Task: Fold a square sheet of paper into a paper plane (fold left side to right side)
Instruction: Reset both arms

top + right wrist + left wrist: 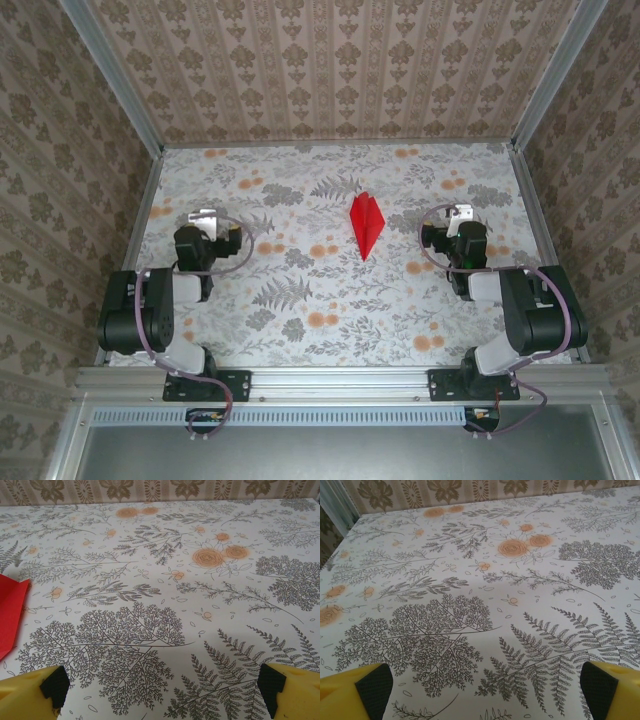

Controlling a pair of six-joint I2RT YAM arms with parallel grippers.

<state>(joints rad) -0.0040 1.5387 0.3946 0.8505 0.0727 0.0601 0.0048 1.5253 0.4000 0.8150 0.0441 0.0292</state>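
The paper plane is lying on the surface, a little beyond the middle and between the two arms, closer to the right one. It is showing as a narrow red dart with a crease running down its length. Its sharp tip is pointing toward the arm bases and its wider tail is facing the back wall. Judging from that shape, the folding is looking finished or very nearly so, since the red paper is already reading as a dart rather than a flat square sheet. Whether the wings are sitting evenly or are needing a last press cannot be told from above.

The left pincer is hanging spread wide over bare flowered cloth, its yellow fingers holding nothing, well apart from the plane. The right pincer is likewise spread wide and gripping nothing. In its wrist view a red corner of the plane is lying at the left edge, near the pincer but not touching it. Both arms are sitting tucked close to their bases, which suggests that little or nothing is left to do.
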